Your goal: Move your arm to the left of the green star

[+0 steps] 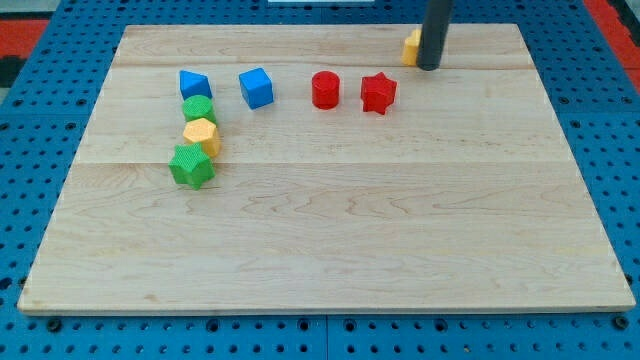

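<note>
Job barely begun, by look of it. Green star point(191, 167) sits far at view's left, lowest in small column: blue block point(194, 84), green block point(198, 108), yellow block point(201, 133) above it. Spot left of star bare. Blue cube point(256, 87), red cylinder point(325, 90), red star point(378, 93) in row further right. My tip point(428, 67) far off at view's top right, rod upright, touching yellow block point(411, 47) at its left. No jaws here, just rod. Long slide left remains.
</note>
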`<action>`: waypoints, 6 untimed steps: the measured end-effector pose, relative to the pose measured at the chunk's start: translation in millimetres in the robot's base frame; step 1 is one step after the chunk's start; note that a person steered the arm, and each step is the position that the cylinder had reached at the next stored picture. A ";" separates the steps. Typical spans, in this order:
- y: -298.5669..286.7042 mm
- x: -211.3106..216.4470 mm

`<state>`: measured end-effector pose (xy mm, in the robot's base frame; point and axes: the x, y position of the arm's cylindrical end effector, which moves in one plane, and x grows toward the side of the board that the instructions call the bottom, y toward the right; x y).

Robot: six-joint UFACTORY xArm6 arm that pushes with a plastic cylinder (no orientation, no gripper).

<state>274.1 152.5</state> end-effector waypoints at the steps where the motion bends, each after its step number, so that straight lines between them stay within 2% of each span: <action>1: 27.1 11.3; 2: 29.5 103.6; 3: -44.7 198.0; 4: -155.0 268.1; 5: -298.3 296.7; 6: -375.7 244.2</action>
